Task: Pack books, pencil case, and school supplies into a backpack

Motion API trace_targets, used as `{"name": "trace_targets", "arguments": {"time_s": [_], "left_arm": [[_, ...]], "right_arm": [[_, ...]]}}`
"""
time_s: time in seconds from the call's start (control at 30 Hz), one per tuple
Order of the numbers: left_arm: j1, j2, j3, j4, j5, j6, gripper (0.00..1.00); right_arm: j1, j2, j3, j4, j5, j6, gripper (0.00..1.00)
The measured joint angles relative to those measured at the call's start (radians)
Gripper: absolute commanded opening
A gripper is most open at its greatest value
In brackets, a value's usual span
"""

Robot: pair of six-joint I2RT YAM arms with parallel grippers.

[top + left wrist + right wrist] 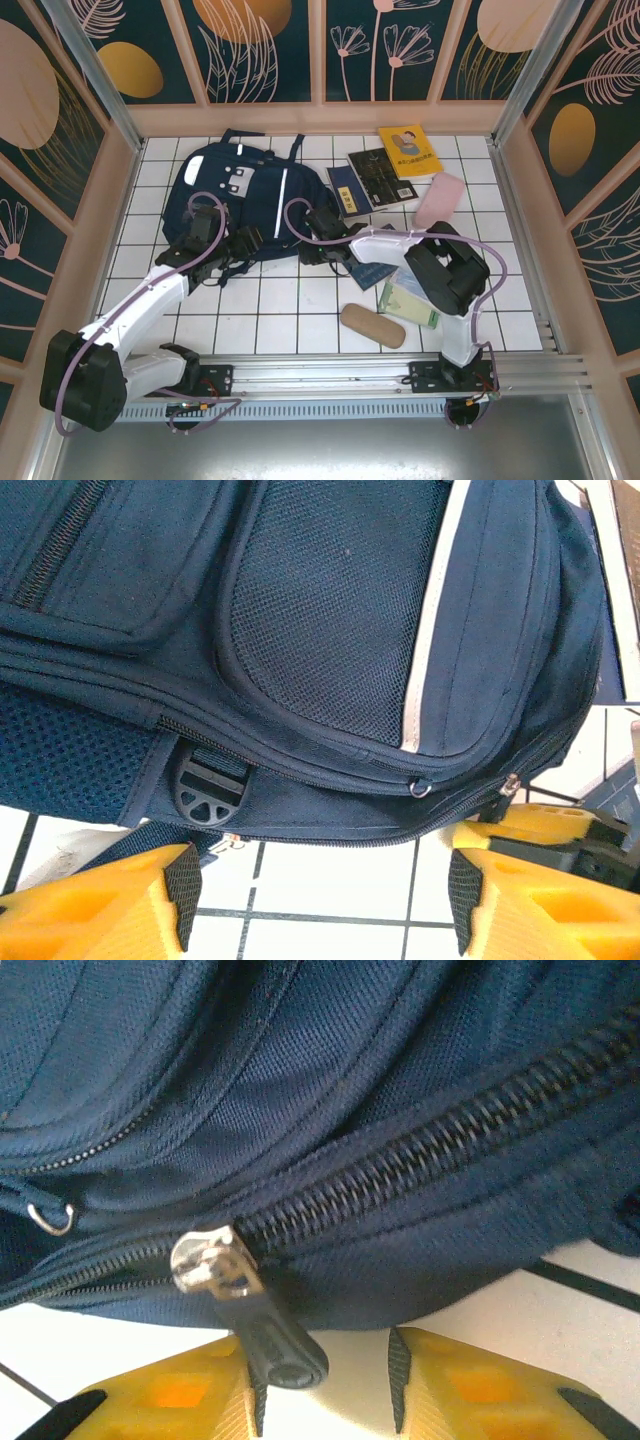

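The backpack point(240, 195) is lying flat at the far left of the bench point(270, 310). Its main zip is looking closed beside the slider point(210, 1265), so I judge nothing can be going in yet. I am holding my right end effector point(322, 1372) at the pack's near right edge. The zipper pull point(285, 1345) is hanging between my fingers there. They are standing apart, the pull against one pad with a gap on the other side, so it is not pinched yet.

My left end effector point(322, 885) is hovering with its fingers wide apart just near of the pack's near left edge, by the buckle point(208, 792), probably placed to steady the fabric for the zip.

The books point(385, 170), pink pouch point(438, 200), tan case point(372, 325) and pale packet point(410, 305) are lying loose to the right.
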Motion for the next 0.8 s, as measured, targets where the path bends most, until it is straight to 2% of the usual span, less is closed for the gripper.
{"name": "trace_targets", "arguments": {"time_s": [0.07, 0.13, 0.2, 0.3, 0.53, 0.8], "left_arm": [[0.0, 0.004, -0.003, 0.009, 0.004, -0.004, 0.67], [0.0, 0.012, -0.005, 0.021, 0.004, -0.004, 0.67], [0.0, 0.021, -0.007, 0.032, 0.004, -0.004, 0.67], [0.0, 0.029, -0.011, 0.035, 0.002, -0.004, 0.66], [0.0, 0.057, -0.014, 0.037, 0.007, -0.002, 0.68], [-0.013, 0.193, 0.039, 0.018, 0.045, 0.083, 0.71]], "right_arm": [[0.0, 0.011, 0.015, -0.003, 0.004, 0.0, 0.34], [-0.002, 0.016, 0.026, -0.003, 0.006, -0.003, 0.25], [-0.006, 0.018, 0.033, -0.003, 0.008, -0.002, 0.1], [-0.008, 0.018, 0.04, -0.001, 0.012, -0.005, 0.0], [-0.008, -0.025, -0.005, 0.005, 0.01, -0.018, 0.0], [-0.01, -0.153, -0.052, -0.018, -0.033, -0.099, 0.0]]}}
